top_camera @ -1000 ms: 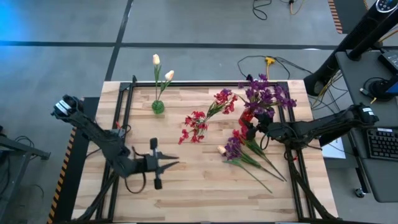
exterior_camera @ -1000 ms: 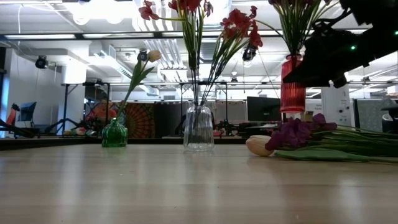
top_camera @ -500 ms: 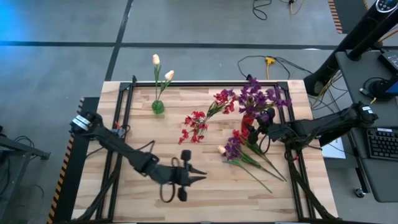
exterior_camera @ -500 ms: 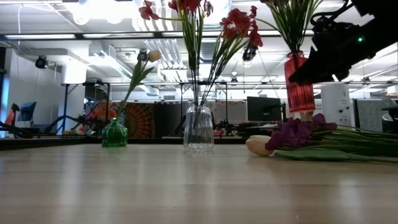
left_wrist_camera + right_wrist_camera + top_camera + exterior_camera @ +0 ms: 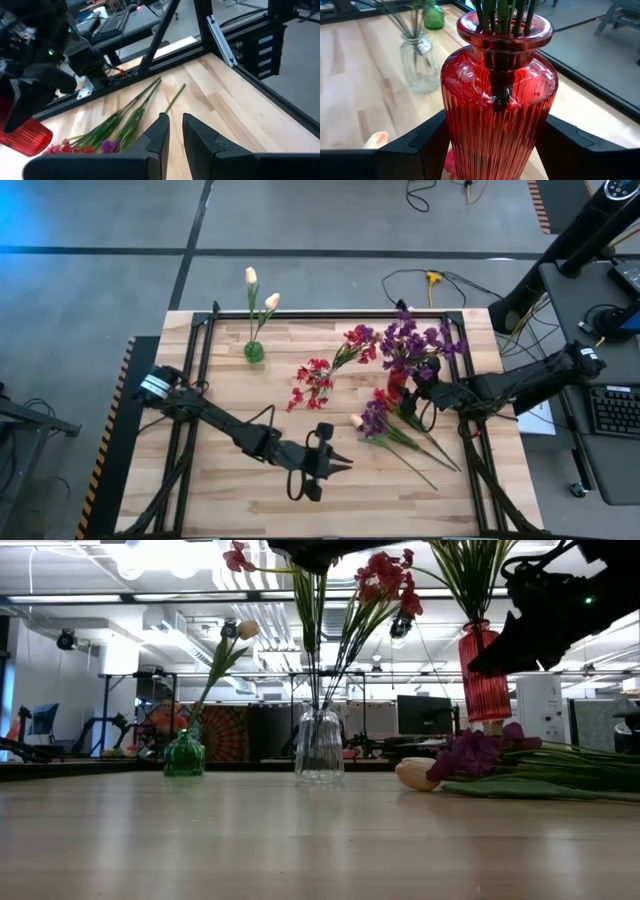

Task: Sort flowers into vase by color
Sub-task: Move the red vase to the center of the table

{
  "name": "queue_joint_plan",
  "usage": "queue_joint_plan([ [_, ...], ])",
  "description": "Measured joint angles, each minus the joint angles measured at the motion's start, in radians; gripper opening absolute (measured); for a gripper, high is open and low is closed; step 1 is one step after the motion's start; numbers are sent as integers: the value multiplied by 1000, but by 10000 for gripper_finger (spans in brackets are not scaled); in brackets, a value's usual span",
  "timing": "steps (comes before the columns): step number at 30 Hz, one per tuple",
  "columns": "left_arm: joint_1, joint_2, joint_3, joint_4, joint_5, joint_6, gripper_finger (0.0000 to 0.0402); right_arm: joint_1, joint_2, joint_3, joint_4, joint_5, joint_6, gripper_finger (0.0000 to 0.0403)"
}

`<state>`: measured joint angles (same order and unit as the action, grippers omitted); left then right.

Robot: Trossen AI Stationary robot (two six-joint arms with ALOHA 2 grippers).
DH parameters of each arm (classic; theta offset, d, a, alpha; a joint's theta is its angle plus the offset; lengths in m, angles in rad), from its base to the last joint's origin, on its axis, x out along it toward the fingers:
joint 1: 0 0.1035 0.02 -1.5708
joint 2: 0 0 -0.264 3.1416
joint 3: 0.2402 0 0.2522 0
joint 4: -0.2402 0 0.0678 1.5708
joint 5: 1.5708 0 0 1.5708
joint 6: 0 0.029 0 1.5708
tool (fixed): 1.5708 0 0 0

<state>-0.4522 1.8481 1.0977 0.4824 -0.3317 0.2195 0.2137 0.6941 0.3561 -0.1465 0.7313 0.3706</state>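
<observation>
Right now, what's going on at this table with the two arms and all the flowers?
The right gripper is clamped on the red vase holding purple flowers, lifted off the table. The left gripper reaches toward the loose purple flowers and cream tulip bud lying on the wood, fingers nearly shut and empty. Red flowers stand in the clear vase, tulips in the green one.
</observation>
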Motion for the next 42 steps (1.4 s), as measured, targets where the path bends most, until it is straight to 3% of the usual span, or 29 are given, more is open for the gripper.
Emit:
queue_joint_plan([
  [14,6,10,3,-8,10,-18,36,205,-19,-2,-51,140,144,244],
  [21,10,10,2,-7,10,-18,41,256,-70,-2,-165,189,248,242],
  [28,30,10,2,-3,5,-18,87,313,-86,7,-190,186,266,241],
  [34,36,10,12,-3,-12,10,131,348,-85,64,-332,187,340,241],
  [42,40,10,20,-3,-24,15,153,397,-86,132,-474,188,402,241],
])
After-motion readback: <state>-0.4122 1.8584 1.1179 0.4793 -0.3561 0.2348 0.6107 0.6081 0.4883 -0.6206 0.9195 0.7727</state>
